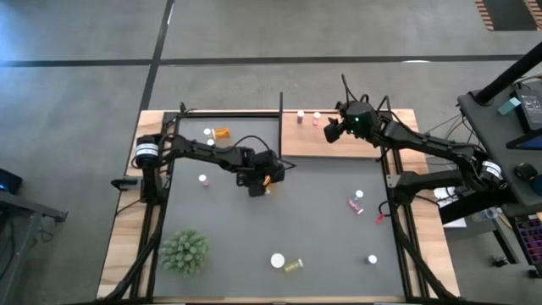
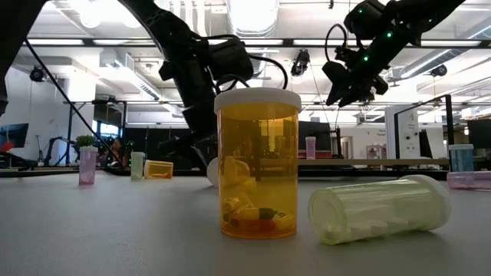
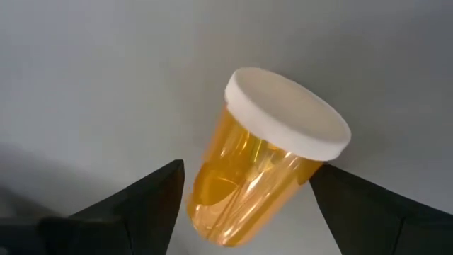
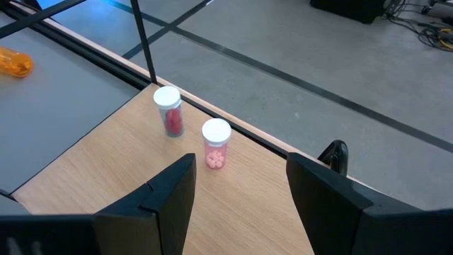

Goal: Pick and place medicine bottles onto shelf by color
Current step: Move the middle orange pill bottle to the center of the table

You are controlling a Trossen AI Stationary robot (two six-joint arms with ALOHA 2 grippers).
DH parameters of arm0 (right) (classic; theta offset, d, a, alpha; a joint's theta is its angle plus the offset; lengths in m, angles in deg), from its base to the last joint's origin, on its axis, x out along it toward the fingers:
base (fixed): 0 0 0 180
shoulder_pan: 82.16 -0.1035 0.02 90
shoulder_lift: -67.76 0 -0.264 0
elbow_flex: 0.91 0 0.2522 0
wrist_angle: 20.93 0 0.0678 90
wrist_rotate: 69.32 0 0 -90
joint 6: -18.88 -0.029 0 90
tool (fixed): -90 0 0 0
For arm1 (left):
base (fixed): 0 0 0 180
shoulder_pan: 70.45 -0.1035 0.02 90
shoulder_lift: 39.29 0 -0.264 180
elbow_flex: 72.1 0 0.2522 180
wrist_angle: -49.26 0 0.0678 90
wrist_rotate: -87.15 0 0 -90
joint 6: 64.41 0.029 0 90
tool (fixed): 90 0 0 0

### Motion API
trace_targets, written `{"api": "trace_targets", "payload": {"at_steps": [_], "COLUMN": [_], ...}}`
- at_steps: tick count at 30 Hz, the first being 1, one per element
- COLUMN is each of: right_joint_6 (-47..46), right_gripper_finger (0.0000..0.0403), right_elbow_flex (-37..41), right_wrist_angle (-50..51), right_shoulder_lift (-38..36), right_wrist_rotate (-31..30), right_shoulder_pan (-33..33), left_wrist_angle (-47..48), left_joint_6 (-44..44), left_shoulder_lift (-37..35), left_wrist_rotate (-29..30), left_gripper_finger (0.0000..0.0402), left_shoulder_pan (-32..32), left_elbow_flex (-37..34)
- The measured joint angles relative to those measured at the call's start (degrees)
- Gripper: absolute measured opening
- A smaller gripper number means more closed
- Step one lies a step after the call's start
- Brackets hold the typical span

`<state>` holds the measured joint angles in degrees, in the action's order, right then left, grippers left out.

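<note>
Left wrist view shows the left gripper [image 3: 244,205] with its fingers spread on either side of an orange bottle [image 3: 265,159] near the middle of the dark mat [image 1: 322,220], not visibly pressing it. High view has the right gripper [image 1: 332,131] hovering empty, jaws parted, over the shelf [image 1: 339,146] at the table's far edge, just beside two pink-red bottles [image 4: 192,131] standing there.

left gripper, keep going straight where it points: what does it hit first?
Likely the orange bottle: it sits tilted right between the open jaws of the left gripper, grey mat behind it. Whether they touch it already is unclear.
</note>
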<state>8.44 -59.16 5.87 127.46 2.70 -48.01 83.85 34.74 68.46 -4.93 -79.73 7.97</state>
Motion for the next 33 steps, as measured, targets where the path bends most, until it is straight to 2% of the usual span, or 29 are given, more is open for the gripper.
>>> {"api": "trace_targets", "payload": {"at_steps": [6, 13, 16, 22, 33], "right_joint_6": [0.0, 0.02, 0.03, 0.04, -0.01], "right_gripper_finger": [0.0212, 0.0212, 0.0212, 0.0212, 0.0212], "right_elbow_flex": [0.0, 0.0, 0.0, 0.0, 0.0], "right_wrist_angle": [0.0, 0.0, 0.0, 0.0, 0.0], "right_shoulder_lift": [0.0, 0.0, 0.0, 0.0, 0.0], "right_wrist_rotate": [-0.02, 0.0, -0.01, -0.01, 0.0], "right_shoulder_pan": [0.0, 0.0, 0.0, 0.0, 0.0], "left_wrist_angle": [-0.86, -1.5, -1.97, -9.43, -26.29], "left_joint_6": [1.82, 1.71, -2.29, -24.61, -76.47], "left_shoulder_lift": [0.08, 0.22, 0.22, -0.7, -4.83], "left_wrist_rotate": [0.02, 0.28, 0.26, 0.46, 0.39], "left_gripper_finger": [0.0268, 0.0188, 0.0165, 0.0169, 0.0177], "left_shoulder_pan": [-0.04, -0.11, -0.09, -0.11, -0.15], "left_elbow_flex": [-0.02, -0.02, 0.02, -0.05, -0.15]}}
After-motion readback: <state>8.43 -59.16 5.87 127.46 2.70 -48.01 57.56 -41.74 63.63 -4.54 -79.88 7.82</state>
